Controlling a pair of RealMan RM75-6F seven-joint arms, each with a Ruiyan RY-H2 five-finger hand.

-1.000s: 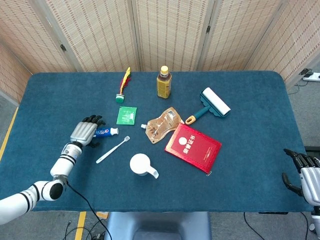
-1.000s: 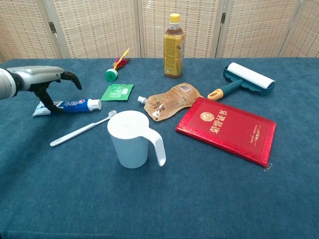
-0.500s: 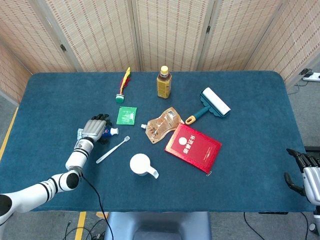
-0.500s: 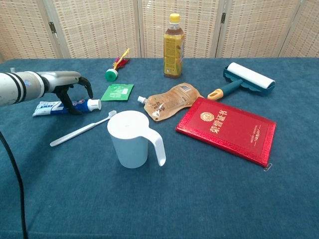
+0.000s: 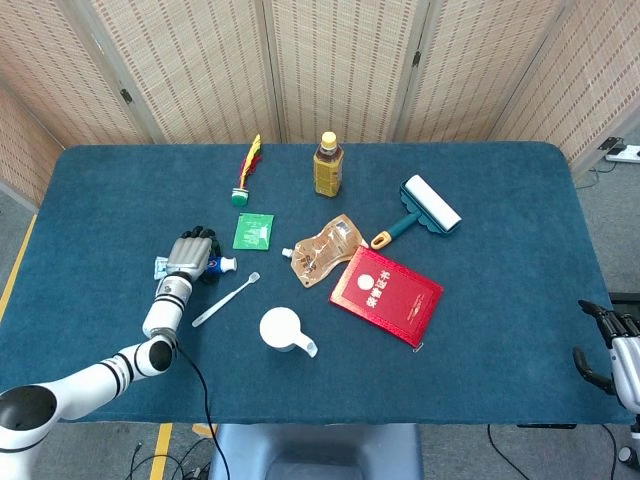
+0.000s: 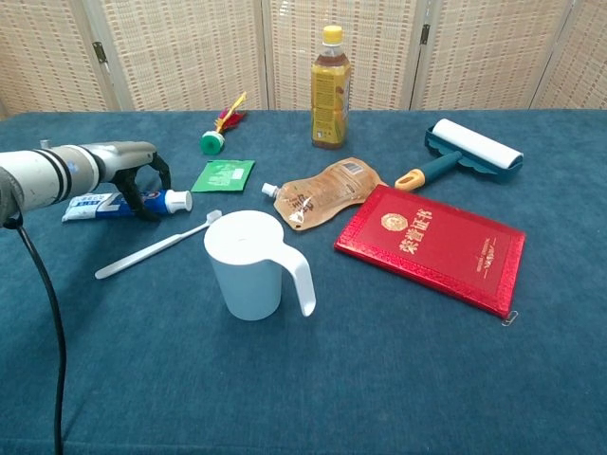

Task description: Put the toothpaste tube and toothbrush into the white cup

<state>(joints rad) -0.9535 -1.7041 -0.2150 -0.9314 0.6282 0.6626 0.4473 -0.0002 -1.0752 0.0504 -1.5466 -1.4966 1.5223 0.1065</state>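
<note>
Left hand [image 6: 128, 163] arched over toothpaste tube [image 6: 123, 202], dark fingers [image 6: 147, 204] curled down around tube's middle, touching or nearly so; firm grip not confirmable, tube flat on tabletop [image 6: 379, 379]. Right hand [image 5: 615, 345] at tabletop's right edge, apart from everything; openness cannot be told.

Tube: soft, light, squeezable, likely smooth film; best taken across the middle, where fingers sit, cap end clear.

Toothbrush [image 6: 156, 245]: thin, stiff, light plastic, lying just below the fingers, head toward white cup [image 6: 248, 263]. Low profile on napped cloth, likely awkward to pinch; handle's middle suggested.

Cup: rigid, smooth, upright, handled, mouth open, well right of fingers; light enough to tip if knocked.
</note>
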